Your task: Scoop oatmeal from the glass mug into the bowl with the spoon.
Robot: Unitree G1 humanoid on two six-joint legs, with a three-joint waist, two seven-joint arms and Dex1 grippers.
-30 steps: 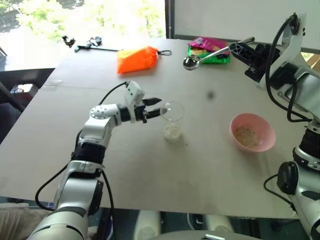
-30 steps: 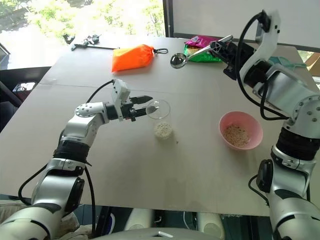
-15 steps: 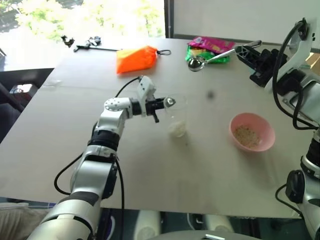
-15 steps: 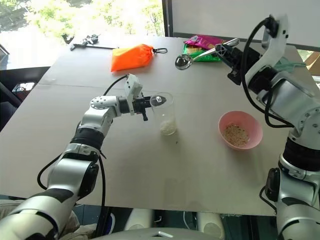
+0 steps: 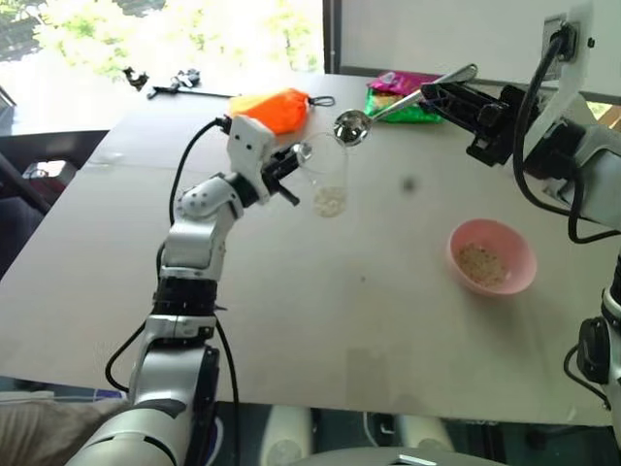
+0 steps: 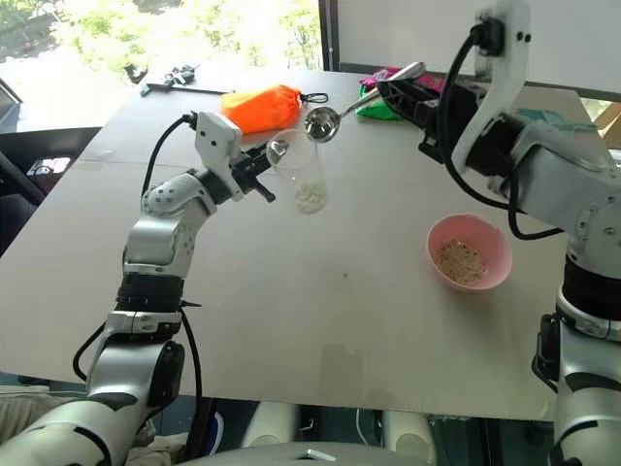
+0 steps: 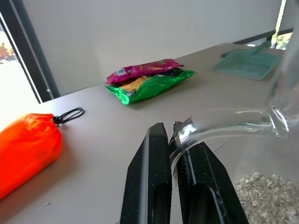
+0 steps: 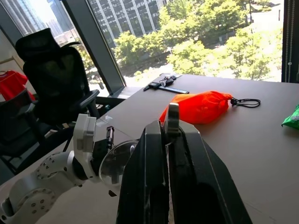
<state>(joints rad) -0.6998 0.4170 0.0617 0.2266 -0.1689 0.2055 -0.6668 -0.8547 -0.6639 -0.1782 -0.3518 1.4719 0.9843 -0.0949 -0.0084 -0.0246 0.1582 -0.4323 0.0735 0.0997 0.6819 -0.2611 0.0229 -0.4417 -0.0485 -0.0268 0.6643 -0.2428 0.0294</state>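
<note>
Glass mug (image 5: 328, 180): your left gripper (image 7: 174, 140) has pinched its handle and lifted it off the table (image 5: 291, 320), tilted, oatmeal (image 5: 330, 203) inside. Spoon (image 5: 388, 107): clamped in your right gripper (image 8: 168, 135), bowl now just above the mug's mouth. Bowl (image 5: 491, 256): well to the right; scooping comes next.

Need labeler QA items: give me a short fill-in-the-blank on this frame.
1. The left gripper is shut on the handle of the ____.
2. The right gripper holds the ____ by its handle.
3. The pink bowl contains some ____.
4. The pouch beside the snack packets is ____.

Answers: glass mug; spoon; oatmeal; orange
</note>
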